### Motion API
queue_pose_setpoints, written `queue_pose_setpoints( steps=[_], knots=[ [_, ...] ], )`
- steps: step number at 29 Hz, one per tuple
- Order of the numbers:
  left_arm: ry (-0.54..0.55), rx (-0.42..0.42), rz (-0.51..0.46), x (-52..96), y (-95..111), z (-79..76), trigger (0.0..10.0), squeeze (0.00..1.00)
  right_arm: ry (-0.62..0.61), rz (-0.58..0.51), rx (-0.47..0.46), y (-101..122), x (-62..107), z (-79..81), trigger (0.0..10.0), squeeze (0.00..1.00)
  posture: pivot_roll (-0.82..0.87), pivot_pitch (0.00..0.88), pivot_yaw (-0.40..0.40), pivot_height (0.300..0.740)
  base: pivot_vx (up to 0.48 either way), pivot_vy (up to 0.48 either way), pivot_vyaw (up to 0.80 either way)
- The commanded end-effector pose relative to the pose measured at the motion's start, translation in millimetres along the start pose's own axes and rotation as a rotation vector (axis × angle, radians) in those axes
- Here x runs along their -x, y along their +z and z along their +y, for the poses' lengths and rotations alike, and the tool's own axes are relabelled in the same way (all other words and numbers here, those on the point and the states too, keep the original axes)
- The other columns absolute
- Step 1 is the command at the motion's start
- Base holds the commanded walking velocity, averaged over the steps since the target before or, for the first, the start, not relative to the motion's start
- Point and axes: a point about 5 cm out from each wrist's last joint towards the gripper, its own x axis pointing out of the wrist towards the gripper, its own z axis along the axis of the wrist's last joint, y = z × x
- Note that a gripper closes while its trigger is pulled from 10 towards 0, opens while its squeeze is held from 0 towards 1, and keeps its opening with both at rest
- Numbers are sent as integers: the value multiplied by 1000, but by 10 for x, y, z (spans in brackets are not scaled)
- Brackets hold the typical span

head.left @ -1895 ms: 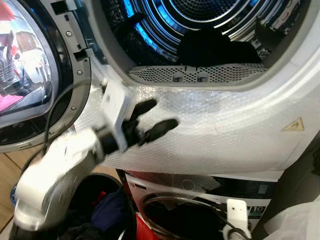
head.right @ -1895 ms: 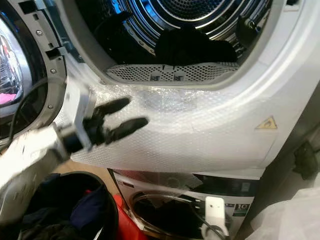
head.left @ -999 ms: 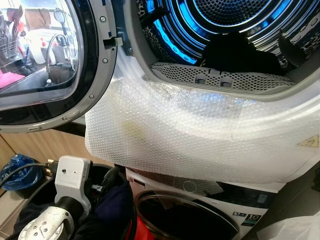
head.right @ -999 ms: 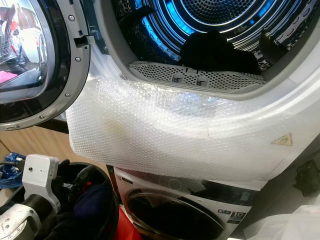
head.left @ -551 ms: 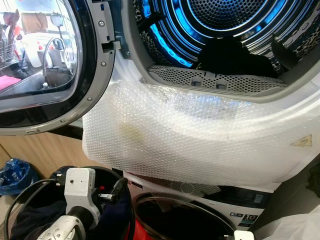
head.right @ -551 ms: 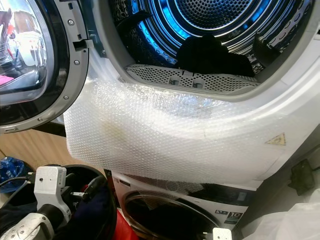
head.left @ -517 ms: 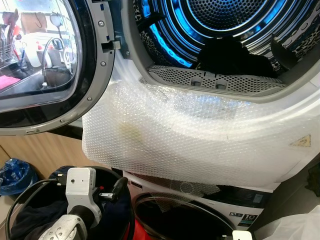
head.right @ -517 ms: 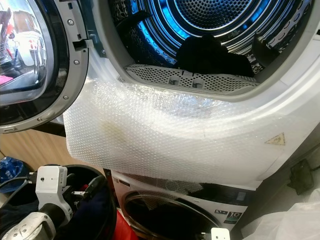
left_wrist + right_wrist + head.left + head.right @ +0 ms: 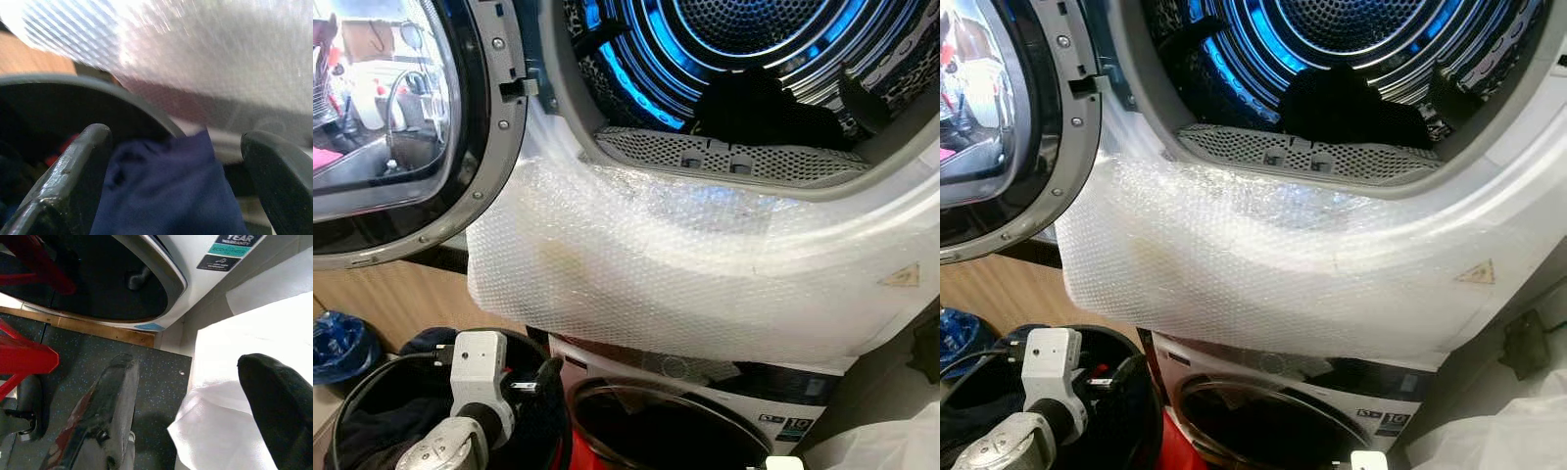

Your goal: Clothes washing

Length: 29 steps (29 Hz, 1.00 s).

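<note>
left fingers: the left gripper (image 9: 173, 186) has its two black fingers (image 9: 68, 181) spread wide, one on each side of a navy blue garment (image 9: 166, 196); they are not closed on it, and i cannot tell whether they touch the cloth.
left gripper place: low at the robot's left, inside the black laundry basket (image 9: 372, 377), with its white wrist camera block (image 9: 480, 367) just above the rim.
navy blue garment: lies in the basket among dark clothes (image 9: 382, 431), with a bit of red showing beside it.
right fingers: the right gripper (image 9: 195, 411) is wide open and holds nothing; it hangs above the dark speckled floor (image 9: 98, 377) and a white plastic sheet (image 9: 244, 396).
writing: on the lower washing machine (image 9: 161, 279) a dark label reads "year warranty"; the teal strip below it is too small to read. in the head views a panel sticker (image 9: 785, 423) shows a "10".
upper machine: its round door (image 9: 401, 127) stands swung open to the left; the drum (image 9: 754, 59) is lit blue and a dark garment (image 9: 759, 108) lies at its front, behind the perforated lint grille (image 9: 724, 157).
bubble wrap: a bubble wrap sheet (image 9: 685, 274) covers the front below the opening; a yellow warning triangle (image 9: 904, 277) sits at its right.
nearby: a blue bag (image 9: 337, 338) on the floor at far left.
</note>
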Motion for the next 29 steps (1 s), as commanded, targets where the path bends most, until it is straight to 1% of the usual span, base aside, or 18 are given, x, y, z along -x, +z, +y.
queue_pose_setpoints(
  steps=[1, 4, 6, 7, 8, 9, 10, 11, 13, 15, 18, 20, 23, 24, 26, 27, 28, 29],
  knots=[
    [-8, -9, 45, 5, -43, -14, 10000, 1000, 18, 9, 15, -25, 11, 49, 10000, 0, 287, 0, 38, 740, 0, 0, 0],
    [13, -30, 59, 31, -32, -10, 10000, 1000, 21, 10, 15, -28, 13, 60, 10000, 0, 280, 0, 45, 740, 0, 0, 0],
    [35, -63, 86, 73, -46, -1, 10000, 1000, 23, 10, 17, -29, 15, 70, 10000, 0, 278, 0, 54, 740, 0, 0, 0],
    [35, -63, 86, 73, -46, -1, 10000, 1000, 23, 10, 17, -29, 15, 70, 10000, 0, 278, 0, 54, 740, 0, 0, 0],
    [30, -77, 118, 99, -83, -7, 10000, 1000, 24, 11, 19, -33, 16, 76, 10000, 0, 278, 0, 56, 740, 0, 0, 0],
    [36, -89, 142, 113, -109, -1, 10000, 718, 25, 13, 20, -35, 17, 79, 10000, 0, 279, 0, 57, 740, 0, 0, 0],
    [41, -98, 159, 122, -126, 6, 10000, 718, 25, 13, 20, -37, 18, 82, 10000, 0, 280, 0, 57, 740, 0, 0, 0],
    [67, -106, 175, 134, -137, 32, 10000, 0, 26, 15, 21, -40, 19, 87, 10000, 0, 282, 0, 58, 740, 0, 0, 0],
    [156, -99, 204, 155, -147, 115, 10000, 0, 35, 21, 24, -48, 21, 99, 10000, 0, 287, 0, 58, 740, 0, 0, 0],
    [205, -100, 231, 170, -159, 173, 10000, 0, 50, 14, 46, -45, 24, 121, 10000, 0, 294, 0, 58, 740, 0, 0, 0],
    [210, -117, 252, 181, -188, 195, 10000, 0, 58, 13, 60, -54, 30, 141, 10000, 0, 297, 0, 56, 740, 0, 0, 0],
    [261, -129, 231, 181, -177, 255, 10000, 0, 49, 21, 53, -76, 34, 137, 10000, 0, 296, 0, 56, 740, 0, 0, 0],
    [317, -189, 141, 176, -43, 315, 10000, 0, 50, 23, 55, -85, 36, 137, 10000, 0, 299, 0, 56, 740, 0, 0, 0],
    [337, -211, 144, 172, -44, 345, 10000, 0, 51, 24, 57, -82, 36, 141, 10000, 0, 303, 0, 55, 740, 0, 0, 0],
    [344, -213, 160, 164, -70, 357, 10000, 0, 51, 23, 57, -79, 36, 144, 10000, 0, 301, 0, 53, 740, 0, 0, 0],
    [354, -212, 189, 153, -116, 367, 9843, 0, 53, 22, 56, -72, 35, 150, 10000, 0, 301, 0, 51, 740, 0, 0, 0],
    [356, -217, 206, 145, -142, 372, 7490, 0, 54, 20, 57, -65, 35, 156, 10000, 0, 300, 0, 51, 740, 0, 0, 0],
    [356, -222, 219, 137, -161, 374, 6588, 0, 56, 19, 58, -60, 34, 161, 10000, 0, 302, 0, 50, 740, 0, 0, 0]
  ],
)
